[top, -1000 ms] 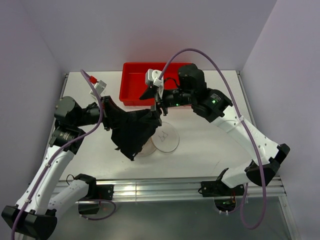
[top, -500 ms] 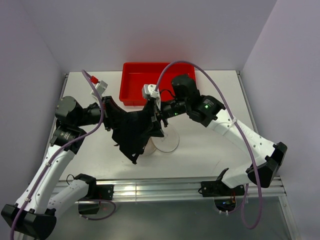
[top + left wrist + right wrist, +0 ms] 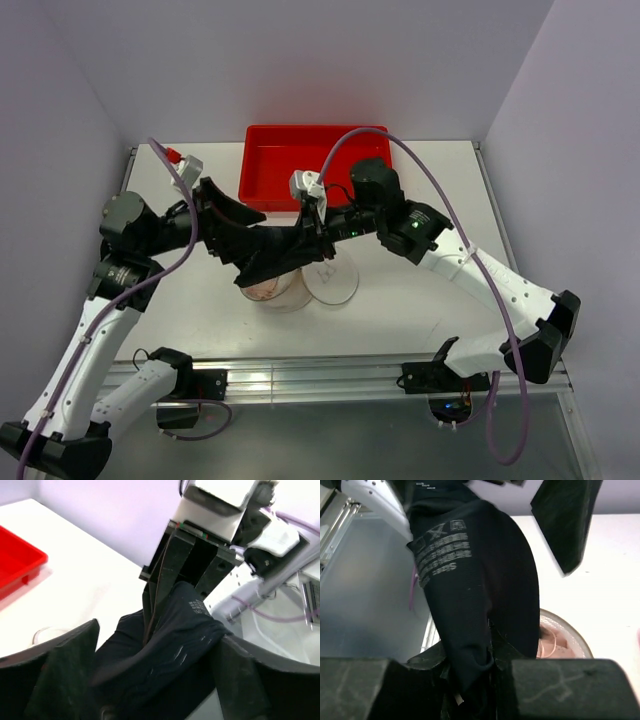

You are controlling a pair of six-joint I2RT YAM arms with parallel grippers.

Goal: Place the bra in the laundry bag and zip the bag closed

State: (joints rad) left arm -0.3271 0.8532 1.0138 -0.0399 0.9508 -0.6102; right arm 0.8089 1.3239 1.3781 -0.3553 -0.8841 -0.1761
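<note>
Two arms meet above the laundry bag (image 3: 272, 292), with a black garment (image 3: 275, 250) stretched between them. The right gripper (image 3: 314, 235) pinches one end of it, jaws narrow on the cloth. The left gripper (image 3: 157, 645) has its jaws wide, the garment lying loose between them. Pale pink fabric, probably the bra (image 3: 554, 642), lies inside the open bag. The bag's round lid (image 3: 335, 278) rests flat on the bench (image 3: 430, 200) beside it. Behind stands a red tray (image 3: 290, 160).
</note>
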